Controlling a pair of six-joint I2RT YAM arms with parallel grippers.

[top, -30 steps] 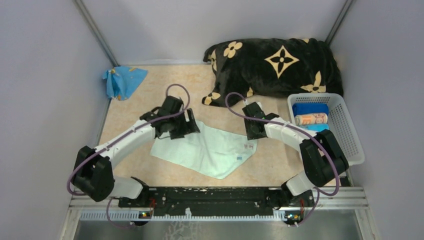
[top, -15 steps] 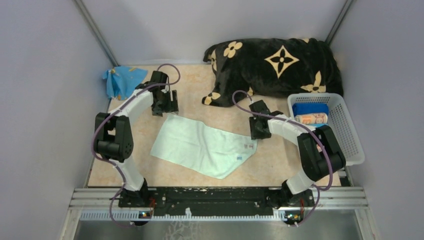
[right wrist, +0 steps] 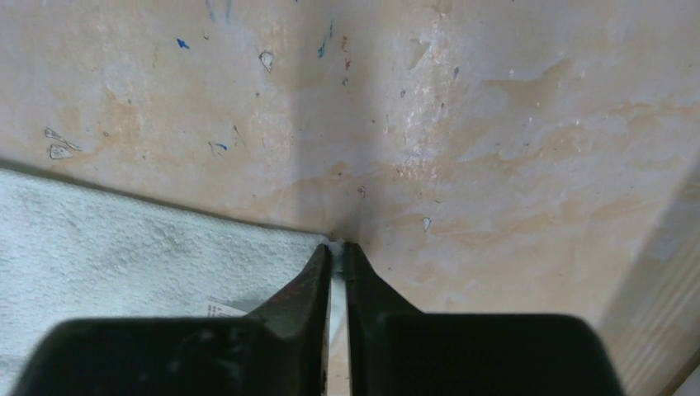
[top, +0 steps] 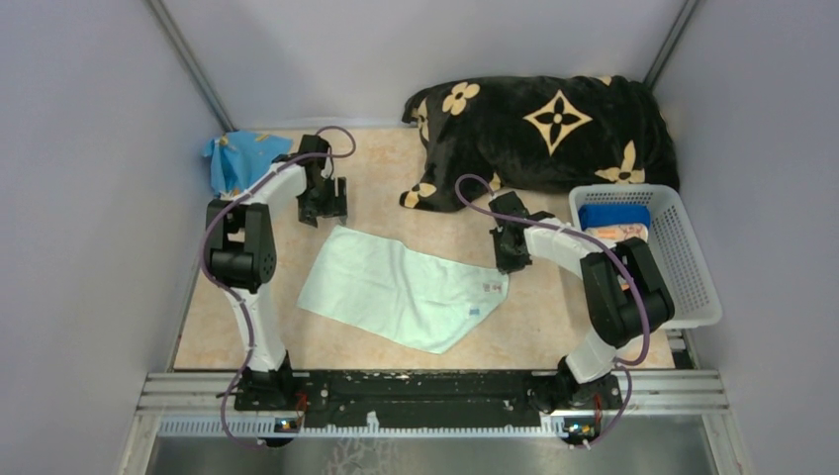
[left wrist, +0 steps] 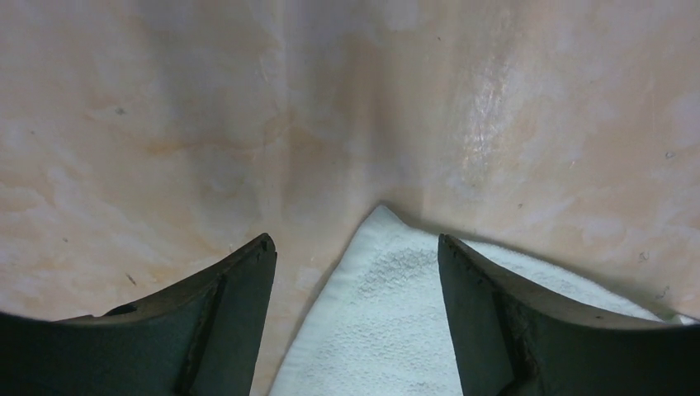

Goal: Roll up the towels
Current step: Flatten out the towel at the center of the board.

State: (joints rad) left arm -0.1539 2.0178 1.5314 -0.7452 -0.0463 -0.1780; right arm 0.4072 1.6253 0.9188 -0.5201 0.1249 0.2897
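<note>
A mint green towel (top: 401, 287) lies flat on the table. My left gripper (top: 326, 208) is open above the towel's far left corner, which shows between its fingers in the left wrist view (left wrist: 388, 272). My right gripper (top: 507, 259) is shut on the towel's far right corner, which is pinched between its fingertips in the right wrist view (right wrist: 338, 247). A crumpled blue patterned towel (top: 240, 160) lies at the far left. Rolled towels, blue (top: 613, 215) and orange (top: 618, 233), sit in the white basket (top: 693, 267).
A big black blanket with beige flower motifs (top: 544, 124) lies at the back right, against the basket. Grey walls close in on the left, back and right. The arms' base rail (top: 416, 386) runs along the near edge.
My left arm has swung from over the towel's middle to its far left corner. My right gripper has stayed at the far right corner, shifting slightly.
</note>
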